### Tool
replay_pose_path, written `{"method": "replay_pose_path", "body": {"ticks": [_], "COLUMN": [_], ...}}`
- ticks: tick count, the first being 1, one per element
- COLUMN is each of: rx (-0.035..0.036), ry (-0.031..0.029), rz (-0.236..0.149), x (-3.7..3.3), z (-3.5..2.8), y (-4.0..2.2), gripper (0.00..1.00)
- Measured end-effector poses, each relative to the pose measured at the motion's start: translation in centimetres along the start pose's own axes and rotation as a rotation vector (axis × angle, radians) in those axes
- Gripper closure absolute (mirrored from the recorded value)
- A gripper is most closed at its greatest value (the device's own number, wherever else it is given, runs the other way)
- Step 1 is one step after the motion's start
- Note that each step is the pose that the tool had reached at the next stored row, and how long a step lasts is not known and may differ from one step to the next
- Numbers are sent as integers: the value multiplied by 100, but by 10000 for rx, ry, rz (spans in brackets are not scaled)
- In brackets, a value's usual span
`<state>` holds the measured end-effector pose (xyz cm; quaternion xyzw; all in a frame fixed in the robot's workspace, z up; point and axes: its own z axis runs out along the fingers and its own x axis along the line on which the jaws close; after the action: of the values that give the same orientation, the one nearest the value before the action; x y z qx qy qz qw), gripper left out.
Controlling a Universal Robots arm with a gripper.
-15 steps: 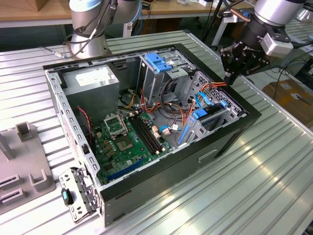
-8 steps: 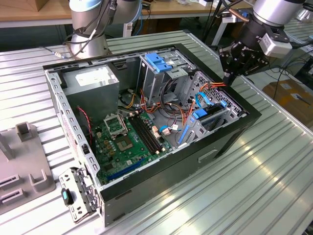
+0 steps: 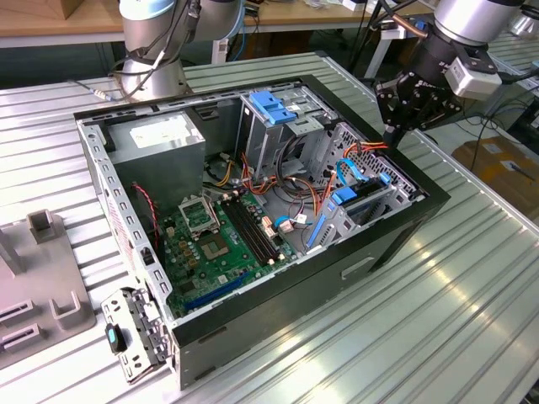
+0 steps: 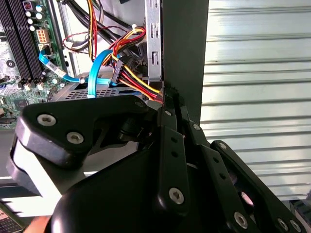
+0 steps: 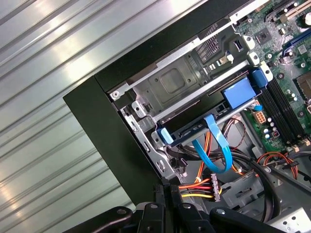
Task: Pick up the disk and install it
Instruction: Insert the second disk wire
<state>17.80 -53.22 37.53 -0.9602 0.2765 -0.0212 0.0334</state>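
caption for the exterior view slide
End effector poised above the open computer case's front corner, beside the disk in its blue-railed bay.

Exterior view: high, off the arm, looking down at an angle on the whole open computer case (image 3: 253,219) lying on the ribbed counter (image 3: 438,320); arm base behind it, far side.

First wrist view: close above the case's black edge (image 5: 104,141), facing down into the drive bay and coloured cables (image 5: 204,187).

Second wrist view: closer still, behind the claw (image 4: 167,104), looking past it. Both wrist views share the cable bundle (image 4: 129,73), case edge and counter.
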Motion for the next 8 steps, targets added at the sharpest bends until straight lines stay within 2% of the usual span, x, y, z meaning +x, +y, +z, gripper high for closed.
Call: {"method": "replay_pose_path", "body": {"ticks": [8], "rx": [0], "ry": [1], "rz": [0], "x": [-22], "z": [-1], "y": [13], "gripper": [84]}}
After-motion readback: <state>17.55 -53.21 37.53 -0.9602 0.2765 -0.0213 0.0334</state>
